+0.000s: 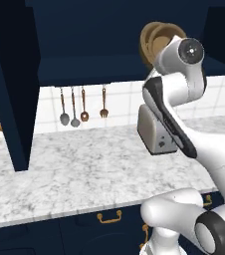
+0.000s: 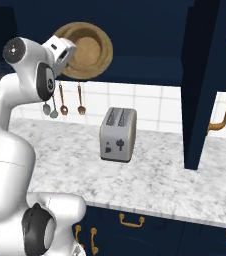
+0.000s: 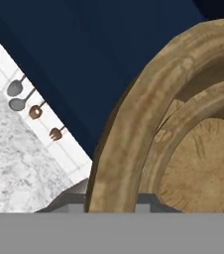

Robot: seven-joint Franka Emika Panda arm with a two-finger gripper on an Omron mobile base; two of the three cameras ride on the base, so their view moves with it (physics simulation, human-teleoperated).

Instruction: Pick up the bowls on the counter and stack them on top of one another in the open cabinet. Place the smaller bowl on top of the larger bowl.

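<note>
Hand view: smaller bowl [image 3: 203, 163] nested inside larger bowl [image 3: 134, 129], filling right of frame, tilted on edge against navy of open cabinet [image 3: 99, 54]. Probably mid-placement, so stacked already. Gripper fingers hidden; grip state impossible to tell. Right base view, upper left: bowls' round face [image 2: 85, 50], plus toaster [image 2: 117, 135] at centre on counter [image 2: 160, 175].

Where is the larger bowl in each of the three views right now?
Left base view: the larger bowl is at top centre-right, up in the open cabinet, partly behind the arm.
Right base view: upper left, facing the camera, beside the hand.
Hand view: its thick rim sweeps across the right half.
Shared landmark: the hanging utensils on the tiled wall.
</note>
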